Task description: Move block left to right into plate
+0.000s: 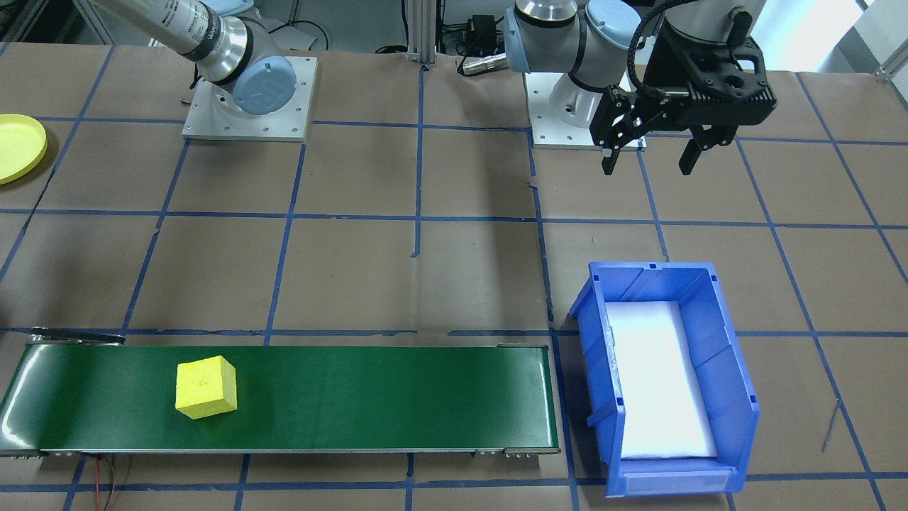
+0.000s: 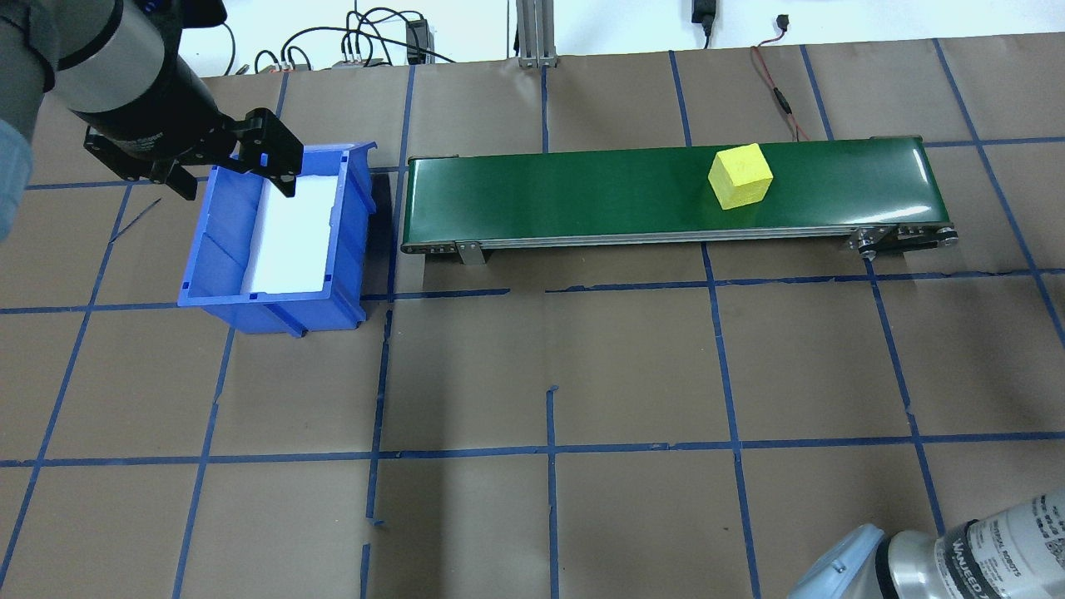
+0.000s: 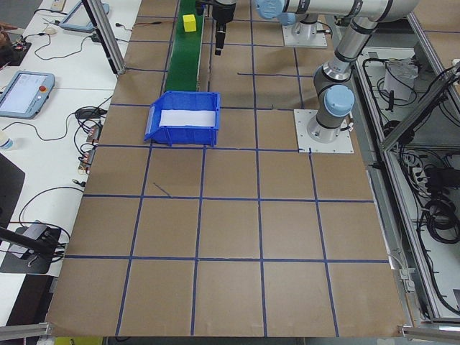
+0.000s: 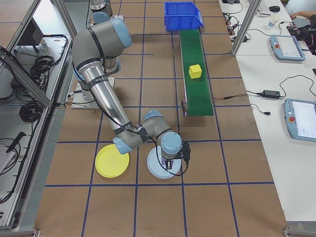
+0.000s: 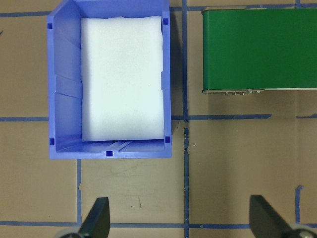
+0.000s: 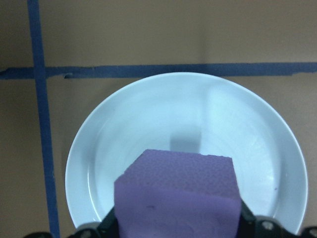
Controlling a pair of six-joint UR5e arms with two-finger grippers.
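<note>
My right gripper (image 6: 178,227) is shut on a purple foam block (image 6: 178,193), held just over a pale blue plate (image 6: 148,119). In the exterior right view this gripper (image 4: 171,161) hangs over that pale plate (image 4: 154,171), and the yellow plate (image 4: 112,161) lies beside it, empty. The yellow plate (image 1: 18,145) also shows on the table. A yellow block (image 1: 206,387) sits on the green conveyor belt (image 1: 369,397), toward the belt's end on my right. My left gripper (image 1: 649,162) is open and empty, hovering near the blue bin (image 1: 723,319).
The blue bin (image 2: 225,241) holds only a white foam pad and stands at the conveyor's (image 2: 582,195) end on my left. Blue tape lines grid the brown table. Arm bases stand at the robot's side of the table.
</note>
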